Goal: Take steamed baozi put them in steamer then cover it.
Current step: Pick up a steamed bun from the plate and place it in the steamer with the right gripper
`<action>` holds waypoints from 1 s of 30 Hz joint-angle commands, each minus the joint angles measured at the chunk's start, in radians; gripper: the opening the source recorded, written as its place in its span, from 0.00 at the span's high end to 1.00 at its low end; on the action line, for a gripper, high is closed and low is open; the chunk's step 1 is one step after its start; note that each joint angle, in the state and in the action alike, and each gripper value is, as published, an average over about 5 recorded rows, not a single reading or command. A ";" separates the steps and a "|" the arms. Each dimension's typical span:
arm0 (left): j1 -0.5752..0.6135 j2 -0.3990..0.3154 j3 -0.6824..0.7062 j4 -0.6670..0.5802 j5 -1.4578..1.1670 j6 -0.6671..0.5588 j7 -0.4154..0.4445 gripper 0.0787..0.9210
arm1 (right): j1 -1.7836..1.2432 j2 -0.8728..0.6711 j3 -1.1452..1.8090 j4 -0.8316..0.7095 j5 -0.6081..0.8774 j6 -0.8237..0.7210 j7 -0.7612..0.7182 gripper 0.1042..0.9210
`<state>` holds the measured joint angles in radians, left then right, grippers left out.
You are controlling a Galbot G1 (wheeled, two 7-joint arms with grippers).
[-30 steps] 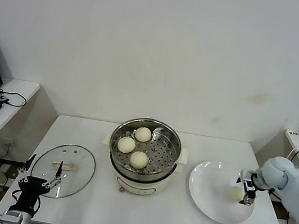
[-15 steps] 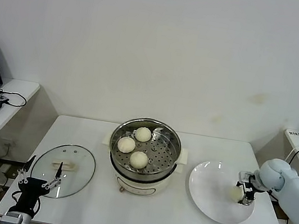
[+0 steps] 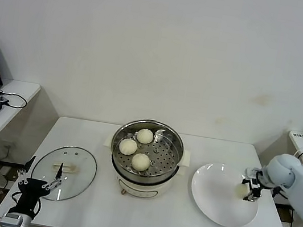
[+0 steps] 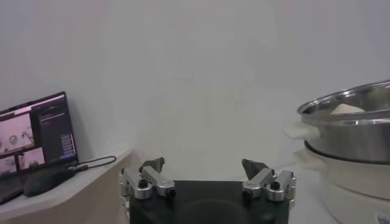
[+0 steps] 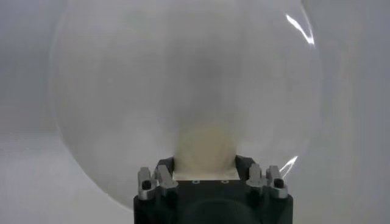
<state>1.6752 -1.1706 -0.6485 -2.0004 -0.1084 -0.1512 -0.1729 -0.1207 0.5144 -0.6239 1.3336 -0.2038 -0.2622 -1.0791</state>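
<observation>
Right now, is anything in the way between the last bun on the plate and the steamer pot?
Nothing visible is. The right gripper has its jaws around the last baozi on the white plate. The table between plate and steamer is bare, and the glass lid lies off to the other side, leaving the pot open.

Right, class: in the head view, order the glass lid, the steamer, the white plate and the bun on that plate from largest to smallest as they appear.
1. Steamer
2. White plate and glass lid: too alike to rank
3. Bun, smallest
</observation>
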 commanded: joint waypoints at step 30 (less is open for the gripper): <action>-0.020 0.012 0.002 0.009 0.024 -0.017 0.001 0.12 | 0.671 0.577 -0.530 0.067 0.649 -0.373 0.202 0.34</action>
<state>1.6556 -1.1587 -0.6454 -1.9903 -0.0906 -0.1674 -0.1721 0.5422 0.8743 -1.0856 1.4456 0.3540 -0.5626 -0.9253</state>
